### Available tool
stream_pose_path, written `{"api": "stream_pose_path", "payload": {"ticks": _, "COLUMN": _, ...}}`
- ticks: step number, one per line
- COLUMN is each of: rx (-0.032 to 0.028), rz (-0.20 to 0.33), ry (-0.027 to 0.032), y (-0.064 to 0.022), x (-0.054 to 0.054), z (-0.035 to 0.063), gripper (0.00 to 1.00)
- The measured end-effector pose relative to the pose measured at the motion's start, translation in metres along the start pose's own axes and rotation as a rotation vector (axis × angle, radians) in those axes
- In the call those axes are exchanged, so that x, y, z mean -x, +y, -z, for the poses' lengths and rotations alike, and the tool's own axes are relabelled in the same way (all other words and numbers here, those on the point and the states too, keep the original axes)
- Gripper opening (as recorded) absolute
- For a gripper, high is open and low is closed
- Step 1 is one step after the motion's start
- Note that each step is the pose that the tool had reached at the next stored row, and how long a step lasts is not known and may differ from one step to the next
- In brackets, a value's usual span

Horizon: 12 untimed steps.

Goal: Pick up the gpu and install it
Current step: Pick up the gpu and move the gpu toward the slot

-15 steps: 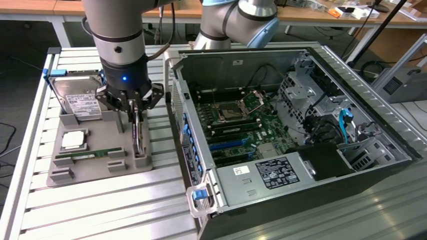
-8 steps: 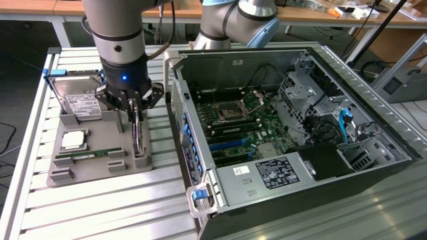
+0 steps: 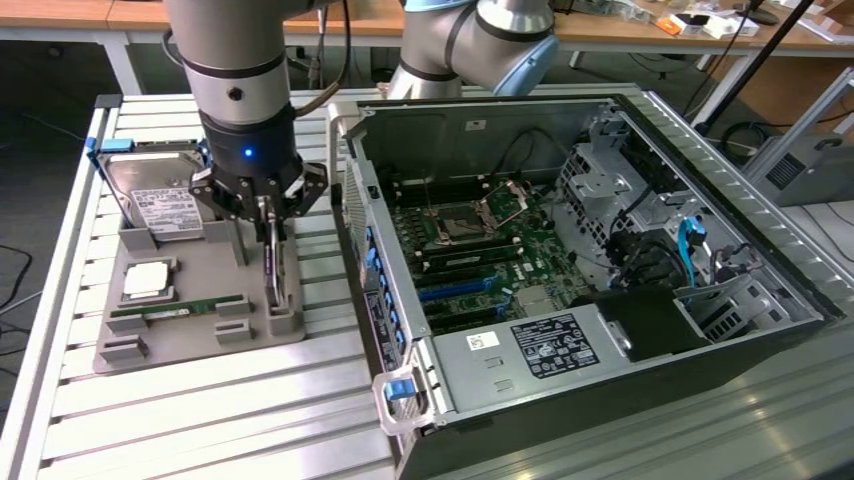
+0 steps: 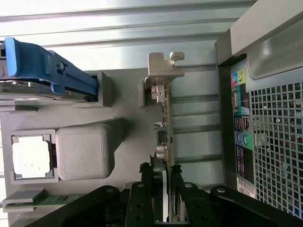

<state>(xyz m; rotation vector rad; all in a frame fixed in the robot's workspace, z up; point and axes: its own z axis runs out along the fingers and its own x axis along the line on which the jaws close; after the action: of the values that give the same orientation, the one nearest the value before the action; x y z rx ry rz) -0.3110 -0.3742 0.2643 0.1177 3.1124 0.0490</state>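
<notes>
The end effector [image 3: 271, 224] grips the gpu [image 4: 165, 120] standing on edge, apparently seated in the gray holder [image 3: 187, 342].

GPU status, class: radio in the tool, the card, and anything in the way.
Tool shut on the gpu. It stands on edge in the grey holder. Open computer case close alongside.

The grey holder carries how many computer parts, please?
4: hard drive at the far end, processor in the middle, RAM stick nearest, gpu upright beside the case, in the claw.
</notes>
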Motion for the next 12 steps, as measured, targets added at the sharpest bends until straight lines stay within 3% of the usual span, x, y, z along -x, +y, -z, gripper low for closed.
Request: {"api": "stream_pose_path", "payload": {"ticks": 12, "rx": 0.0001, "rz": 0.000, "ry": -0.0001, "y": 0.0003, "x": 0.0003, "z": 0.0099, "gripper": 0.27}}
